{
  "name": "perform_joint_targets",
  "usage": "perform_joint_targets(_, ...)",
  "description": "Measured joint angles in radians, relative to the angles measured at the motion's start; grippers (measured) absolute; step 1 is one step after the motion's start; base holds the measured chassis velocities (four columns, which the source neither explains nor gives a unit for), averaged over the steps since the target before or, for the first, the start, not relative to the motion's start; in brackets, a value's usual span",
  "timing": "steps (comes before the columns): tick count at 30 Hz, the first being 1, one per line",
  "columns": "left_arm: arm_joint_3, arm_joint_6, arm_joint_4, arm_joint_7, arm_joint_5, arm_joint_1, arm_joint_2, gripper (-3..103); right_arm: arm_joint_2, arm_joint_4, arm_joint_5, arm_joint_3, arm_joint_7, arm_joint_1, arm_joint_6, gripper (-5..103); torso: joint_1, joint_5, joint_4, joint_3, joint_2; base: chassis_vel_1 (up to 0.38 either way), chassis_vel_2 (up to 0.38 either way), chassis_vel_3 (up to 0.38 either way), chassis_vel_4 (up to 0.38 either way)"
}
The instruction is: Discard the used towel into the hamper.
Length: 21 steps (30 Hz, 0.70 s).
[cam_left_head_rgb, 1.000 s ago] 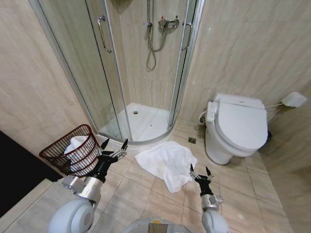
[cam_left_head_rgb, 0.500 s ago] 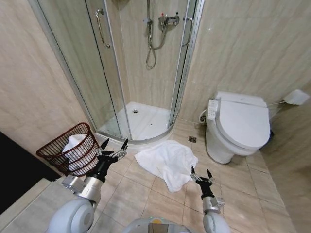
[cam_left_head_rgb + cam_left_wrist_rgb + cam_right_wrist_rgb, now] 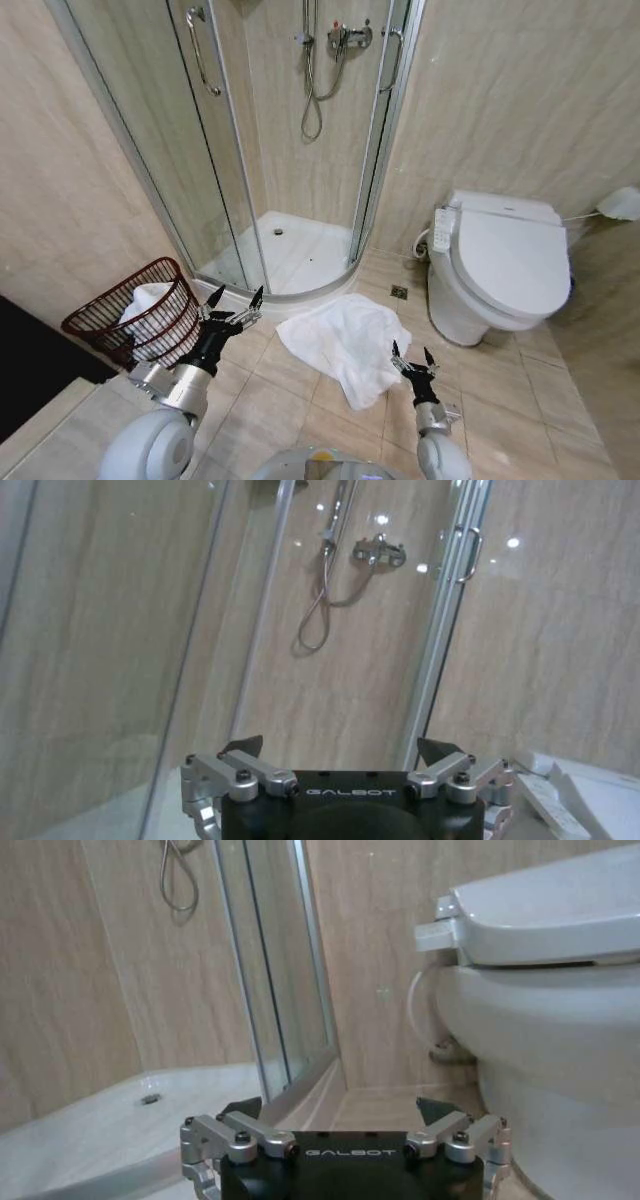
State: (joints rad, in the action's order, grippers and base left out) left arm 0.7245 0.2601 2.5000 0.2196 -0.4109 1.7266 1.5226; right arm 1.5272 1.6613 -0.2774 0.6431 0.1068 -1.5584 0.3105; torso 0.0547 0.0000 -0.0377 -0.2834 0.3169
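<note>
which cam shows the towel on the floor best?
Head view: the white towel lies spread on the tiles between the shower tray and the toilet. The wrist views look above it, at shower and toilet.

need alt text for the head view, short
A white towel lies crumpled on the bathroom floor tiles between the shower stall and the toilet. The hamper, already holding white cloth, stands tilted at left beside the open left gripper; the open right gripper is near the towel's edge.
</note>
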Motion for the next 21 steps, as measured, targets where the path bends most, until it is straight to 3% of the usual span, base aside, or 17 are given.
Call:
perform_joint_targets(7, 0.000, 0.000, 0.000, 0.000, 0.000, 0.000, 0.000, 100, -0.008, -0.033, -0.029, 0.001, 0.013, 0.002, 0.000, 100, 0.001, 0.0002, 0.0000, 0.000, 0.000, -0.159, 0.164, 0.157, -0.148)
perform_joint_targets(11, 0.000, 0.000, 0.000, 0.000, 0.000, 0.000, 0.000, 100, -0.017, -0.028, -0.048, -0.006, 0.020, -0.019, -0.041, 100, -0.005, -0.0001, 0.0008, 0.008, -0.014, -0.002, 0.006, -0.033, -0.001)
perform_joint_targets(16, 0.000, 0.000, 0.000, 0.000, 0.000, 0.000, 0.000, 100, -0.006, -0.041, -0.038, -0.010, 0.017, -0.008, -0.047, 100, -0.011, 0.0000, -0.0001, 0.019, -0.030, 0.054, -0.013, -0.030, 0.028)
perform_joint_targets(21, 0.000, 0.000, 0.000, 0.000, 0.000, 0.000, 0.000, 100, -0.041, -0.137, -0.040, 0.003, 0.029, 0.054, -0.065, 100, -0.013, 0.0000, 0.0001, 0.026, -0.041, 0.029, 0.000, -0.008, 0.018)
